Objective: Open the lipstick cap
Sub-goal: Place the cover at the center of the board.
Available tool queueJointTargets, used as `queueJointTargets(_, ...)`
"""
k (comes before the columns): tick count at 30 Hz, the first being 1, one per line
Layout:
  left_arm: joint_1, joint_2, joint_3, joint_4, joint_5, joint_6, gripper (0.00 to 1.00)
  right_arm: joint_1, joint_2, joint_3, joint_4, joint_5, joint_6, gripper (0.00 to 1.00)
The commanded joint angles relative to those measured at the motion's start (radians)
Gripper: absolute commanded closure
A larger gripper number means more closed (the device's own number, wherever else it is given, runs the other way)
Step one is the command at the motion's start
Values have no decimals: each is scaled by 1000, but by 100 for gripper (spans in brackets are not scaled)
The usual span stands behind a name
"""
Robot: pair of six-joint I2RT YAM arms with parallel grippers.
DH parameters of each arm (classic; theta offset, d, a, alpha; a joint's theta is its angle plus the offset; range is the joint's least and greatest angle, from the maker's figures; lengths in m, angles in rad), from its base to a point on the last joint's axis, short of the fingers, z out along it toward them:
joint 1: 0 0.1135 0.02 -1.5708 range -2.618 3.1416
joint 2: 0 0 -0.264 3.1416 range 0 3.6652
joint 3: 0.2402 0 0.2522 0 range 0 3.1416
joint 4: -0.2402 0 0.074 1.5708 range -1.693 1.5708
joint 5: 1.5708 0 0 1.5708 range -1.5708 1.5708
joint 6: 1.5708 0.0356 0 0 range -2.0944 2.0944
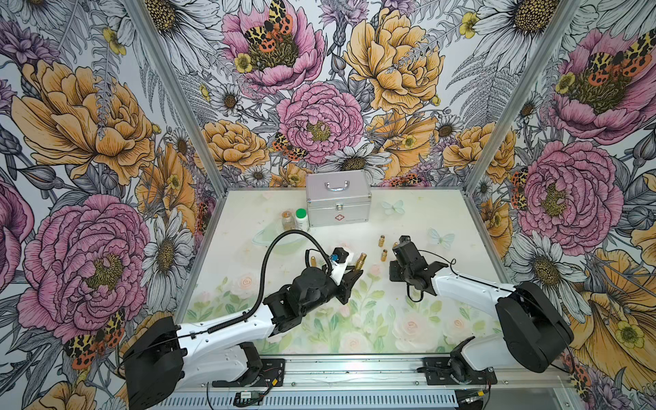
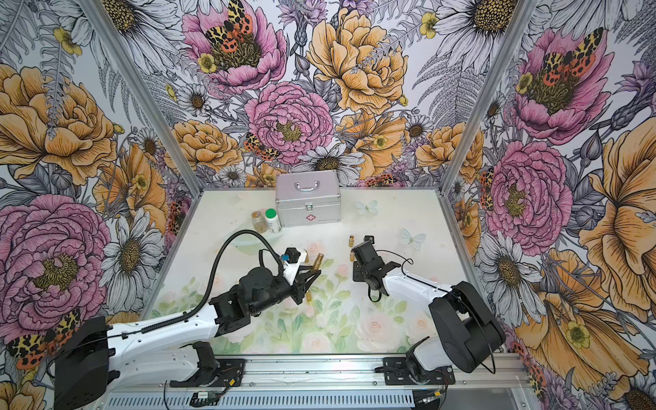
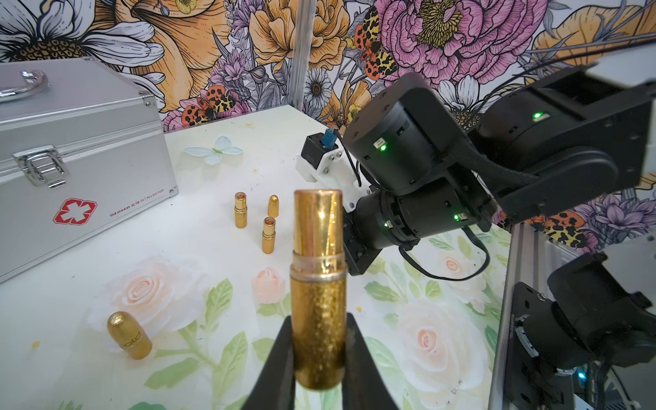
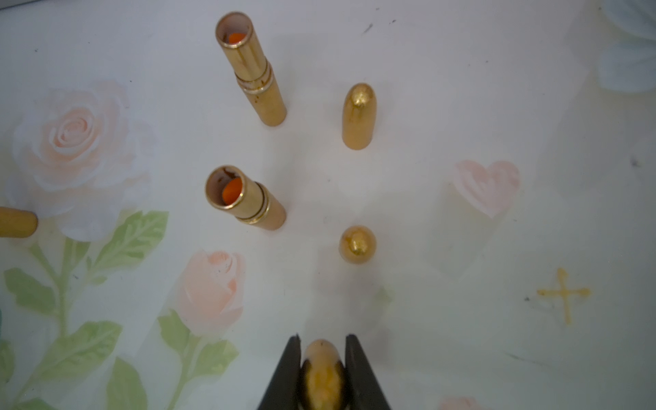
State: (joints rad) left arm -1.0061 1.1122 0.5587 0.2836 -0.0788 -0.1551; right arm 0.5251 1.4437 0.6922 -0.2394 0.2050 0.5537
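Gold lipstick (image 3: 318, 248) is resting, cap off, in the left gripper (image 3: 318, 326) — its fingers (image 3: 277, 355) are pinching the glittered base near the table's (image 1: 426, 220) middle. Rounded gold cap (image 4: 323, 380) is sitting pinched in the right gripper (image 4: 323, 344) — apart from the lipstick, over the table.

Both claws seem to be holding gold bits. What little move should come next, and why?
Probably the right gripper should lower its cap onto the table beside the two standing caps and let go. The tube in the left gripper is already uncapped, so only the putting down seems left.
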Motion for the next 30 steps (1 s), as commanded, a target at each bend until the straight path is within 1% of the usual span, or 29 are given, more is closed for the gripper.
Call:
queueJointTargets(1, -9, 10, 15, 33, -7, -7, 100, 6, 34, -13, 70, 39, -21, 79)
queueJointTargets(16, -11, 1, 10, 32, -9, -11, 100, 13, 89, -73, 142, 31, -13, 78)
queueJointTargets(20, -11, -2, 7, 32, -12, -12, 100, 15, 85, -84, 147, 30, -13, 74)
queueJointTargets(24, -11, -1, 9, 32, -9, -12, 100, 16, 67, -76, 138, 16, -17, 67)
queueJointTargets(30, -11, -2, 7, 32, -12, -12, 100, 15, -1, -39, 51, 12, -12, 60)
